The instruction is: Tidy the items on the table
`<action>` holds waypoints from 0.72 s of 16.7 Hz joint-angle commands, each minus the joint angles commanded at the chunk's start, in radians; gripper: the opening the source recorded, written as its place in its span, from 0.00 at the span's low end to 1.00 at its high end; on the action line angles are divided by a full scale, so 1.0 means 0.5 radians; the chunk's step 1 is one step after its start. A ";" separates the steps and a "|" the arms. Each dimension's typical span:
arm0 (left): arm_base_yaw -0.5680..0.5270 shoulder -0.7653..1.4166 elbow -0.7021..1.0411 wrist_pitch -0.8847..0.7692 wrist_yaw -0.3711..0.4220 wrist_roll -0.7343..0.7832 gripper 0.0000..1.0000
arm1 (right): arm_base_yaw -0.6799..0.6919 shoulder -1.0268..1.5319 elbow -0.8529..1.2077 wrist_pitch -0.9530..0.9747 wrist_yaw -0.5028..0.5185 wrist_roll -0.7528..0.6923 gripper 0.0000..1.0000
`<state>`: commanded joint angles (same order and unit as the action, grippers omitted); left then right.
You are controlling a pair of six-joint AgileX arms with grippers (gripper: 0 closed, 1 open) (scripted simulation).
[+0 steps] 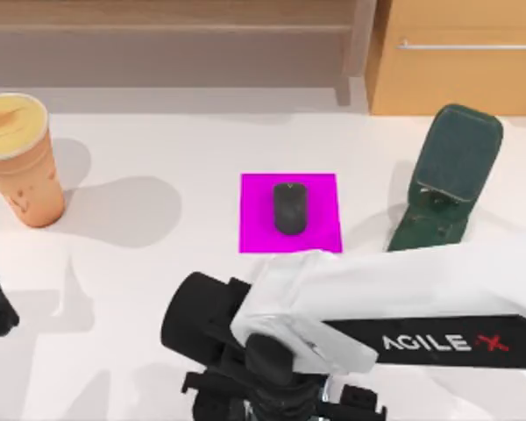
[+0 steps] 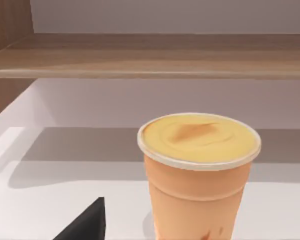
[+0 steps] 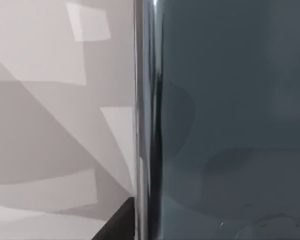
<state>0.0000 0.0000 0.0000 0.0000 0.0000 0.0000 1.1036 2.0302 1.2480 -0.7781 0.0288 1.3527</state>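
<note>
Small black oval computer mouse (image 1: 289, 208) on magenta square mat (image 1: 256, 230), mid-tabletop (image 1: 158, 289); right tool's grip state impossible to tell.

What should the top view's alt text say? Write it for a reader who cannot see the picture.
A small black computer mouse lies on a magenta square mat at the centre of a white table. An orange paper cup stands at far left, a dark green stand leans at right, and a white AgileX arm reaches across the foreground.
</note>
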 joint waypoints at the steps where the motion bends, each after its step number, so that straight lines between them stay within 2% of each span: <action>1: 0.000 0.000 0.000 0.000 0.000 0.000 1.00 | 0.000 0.000 0.000 0.000 0.000 0.000 0.17; 3: 0.000 0.000 0.000 0.000 0.000 0.000 1.00 | 0.000 0.000 0.000 0.000 0.000 0.000 0.02; 4: 0.000 0.000 0.000 0.000 0.000 0.000 1.00 | 0.000 0.000 0.000 0.000 0.000 0.000 0.00; 12: 0.000 0.000 0.000 0.000 0.000 0.000 1.00 | -0.001 -0.043 0.004 -0.051 0.008 -0.016 0.00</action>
<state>0.0000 0.0000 0.0000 0.0000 0.0000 0.0000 1.1029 2.0089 1.2502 -0.8037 0.0328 1.3448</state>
